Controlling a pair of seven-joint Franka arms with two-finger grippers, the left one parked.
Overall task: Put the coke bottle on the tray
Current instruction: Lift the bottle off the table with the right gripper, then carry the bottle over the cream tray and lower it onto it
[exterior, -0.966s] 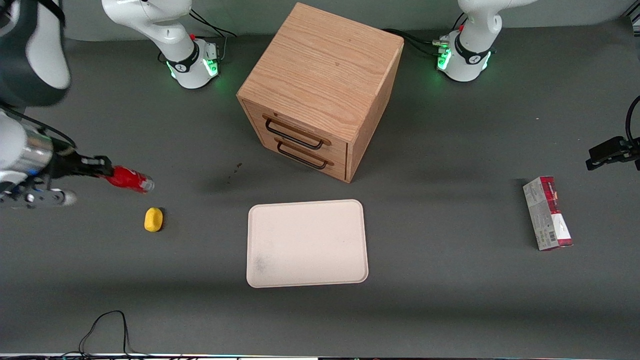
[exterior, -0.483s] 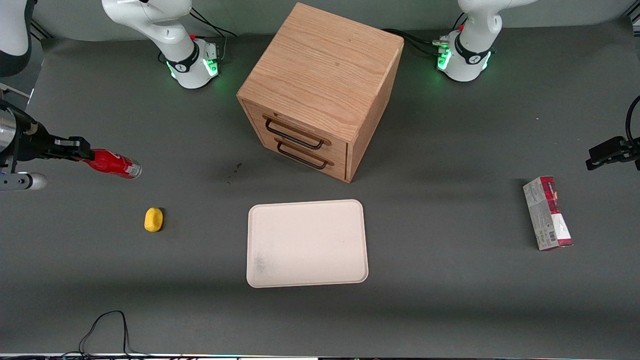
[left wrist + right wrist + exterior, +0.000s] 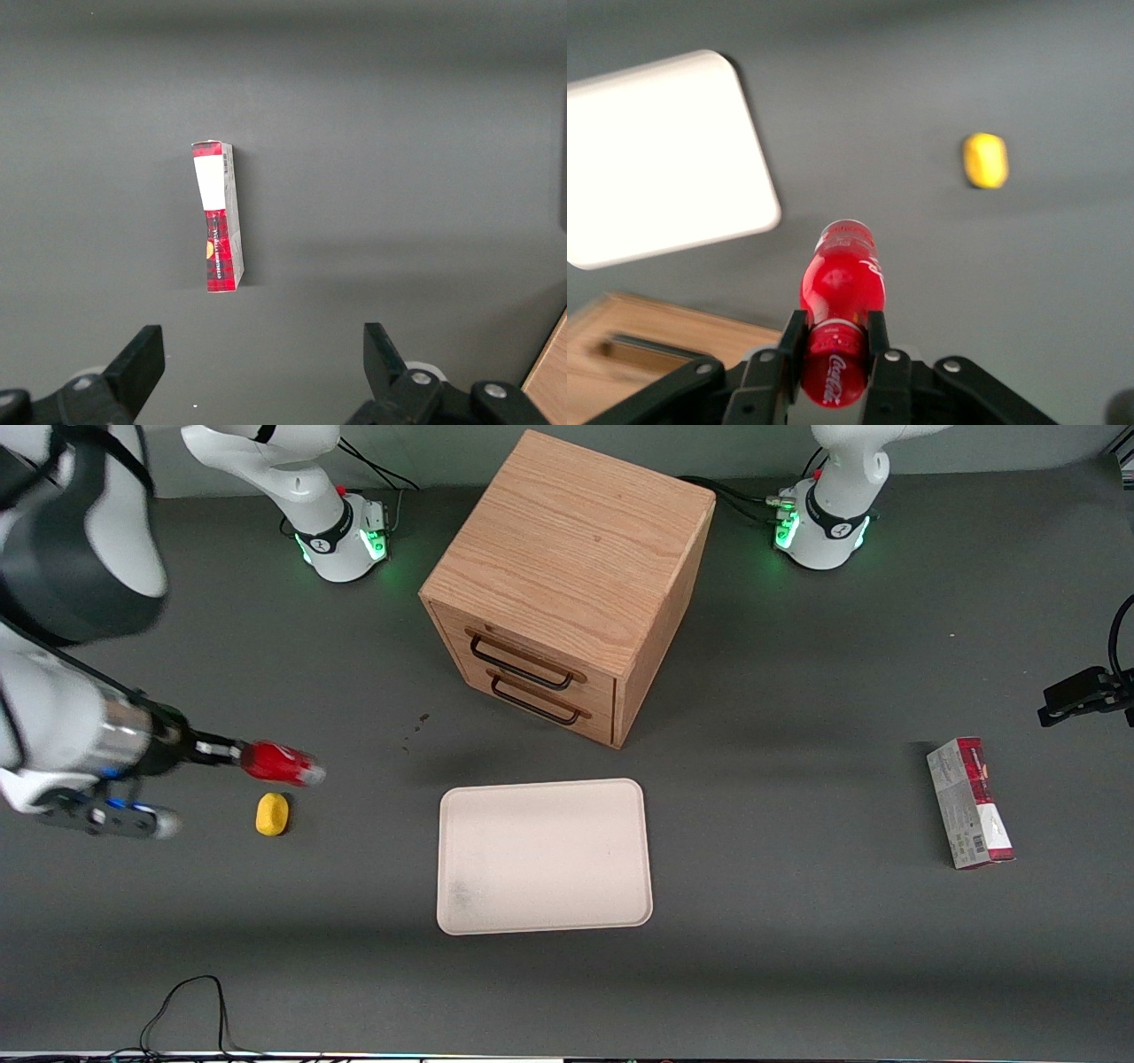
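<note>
Grey table (image 3: 797, 957) w/ a big oak-coloured wooden drawer cabinet (image 3: 567, 584) standing on it, two drawers w/ dark wire handles facing the front camera. In front of the cabinet, nearer the camera, lies the flat cream rectangular tray (image 3: 545, 856) w/ rounded corners & low rim, faint grey smudge at one corner; nothing on it. The tray also shows in the right wrist view (image 3: 656, 159), near a corner of the cabinet (image 3: 620, 345).

Right arm's gripper (image 3: 232, 755) is in the air toward the working arm's end of the table, well apart from the tray. Its two black fingers (image 3: 793, 341) pinch the small red coke bottle (image 3: 279, 763) at the cap end, one finger each side, bottle sticking out past the tips roughly straight down, clear base leading. Wrist view shows the bottle (image 3: 840, 292) clamped between the pads, off the table.

Small yellow oval lump (image 3: 272, 814) lies on the table just nearer the camera than the bottle, between gripper & tray but not touching either. Red-and-grey rectangular box (image 3: 970, 802) lies toward the parked arm's end, far from the tray.
</note>
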